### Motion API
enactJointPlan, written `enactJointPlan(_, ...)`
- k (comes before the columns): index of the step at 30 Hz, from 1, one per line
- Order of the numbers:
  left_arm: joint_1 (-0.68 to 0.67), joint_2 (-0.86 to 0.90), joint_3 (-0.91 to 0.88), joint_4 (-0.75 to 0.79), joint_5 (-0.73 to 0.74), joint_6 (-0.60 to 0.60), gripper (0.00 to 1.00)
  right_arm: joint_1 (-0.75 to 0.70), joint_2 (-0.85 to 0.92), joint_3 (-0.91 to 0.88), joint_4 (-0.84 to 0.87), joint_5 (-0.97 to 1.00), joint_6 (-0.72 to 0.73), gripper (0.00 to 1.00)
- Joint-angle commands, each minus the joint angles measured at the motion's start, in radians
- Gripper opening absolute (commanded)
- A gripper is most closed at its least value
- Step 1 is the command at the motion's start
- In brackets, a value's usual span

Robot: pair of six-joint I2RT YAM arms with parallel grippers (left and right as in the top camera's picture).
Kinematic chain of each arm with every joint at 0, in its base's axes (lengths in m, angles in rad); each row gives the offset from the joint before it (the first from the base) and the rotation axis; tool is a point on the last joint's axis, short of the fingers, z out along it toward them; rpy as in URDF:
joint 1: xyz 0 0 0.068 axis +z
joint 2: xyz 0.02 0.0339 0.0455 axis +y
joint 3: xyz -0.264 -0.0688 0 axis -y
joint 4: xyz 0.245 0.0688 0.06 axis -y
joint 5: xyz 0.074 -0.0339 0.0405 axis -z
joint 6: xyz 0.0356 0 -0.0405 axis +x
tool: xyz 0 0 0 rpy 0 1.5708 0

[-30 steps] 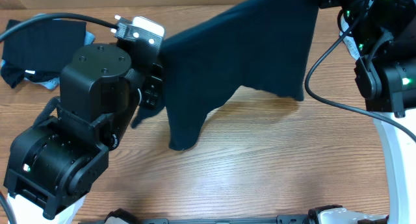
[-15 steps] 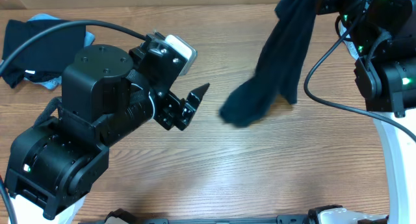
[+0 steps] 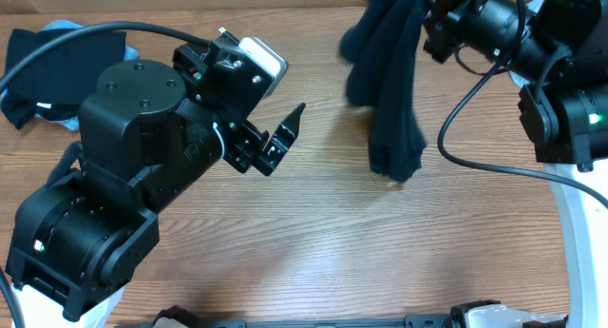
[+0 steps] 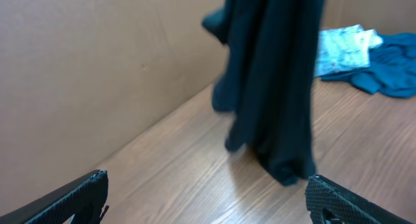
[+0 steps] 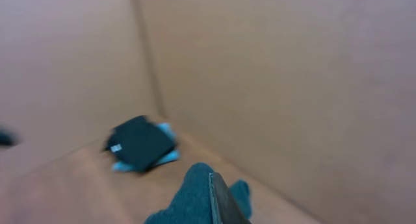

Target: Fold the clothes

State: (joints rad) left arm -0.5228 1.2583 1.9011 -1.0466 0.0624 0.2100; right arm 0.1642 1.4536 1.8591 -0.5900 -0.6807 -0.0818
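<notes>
The left claw (image 3: 285,138) is held wide open above the counter (image 3: 313,242), and nothing is gripped by it. In the left wrist view its two fingers (image 4: 71,198) are seen spread toward either edge, with dark cloth and bare wood visible beyond them. Ahead of this claw, near it but apart from it, a dark navy shirt (image 3: 391,90) is hung in a long bunched column. The shirt is gripped at its upper end by the right claw (image 3: 425,12), which is closed on the fabric and has its fingers outside the overhead view. In the blurred right wrist view one finger (image 5: 224,201) is seen with dark cloth pressed against it. Below the right claw the shirt is hung in the air, with its lowest folds clear above the wood. Past the shirt, to the right as seen from the left claw, a pale denim piece (image 4: 341,47) and a blue piece (image 4: 390,71) are laid just beside each other on the counter. A black piece (image 3: 57,57) is laid well apart from both claws, on the far side of the left arm. A cardboard wall (image 4: 84,74) is set beyond the shirt.
</notes>
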Motion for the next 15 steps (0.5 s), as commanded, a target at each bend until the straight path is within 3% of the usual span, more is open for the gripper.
enactJointPlan(1, 0.007, -0.002, 0.021, 0.003, -0.057, 0.041, 1.00, -0.002, -0.026, 0.027, -0.040, -0.193, -0.006, 0.04)
enactJointPlan(8, 0.008, 0.025, 0.021, 0.016, -0.156, 0.037, 1.00, 0.029, 0.035, 0.025, -0.243, -0.193, -0.036, 0.04)
enactJointPlan(15, 0.008, 0.045, 0.021, -0.030, -0.175, 0.037, 1.00, 0.176, 0.147, 0.025, -0.296, -0.238, -0.137, 0.04)
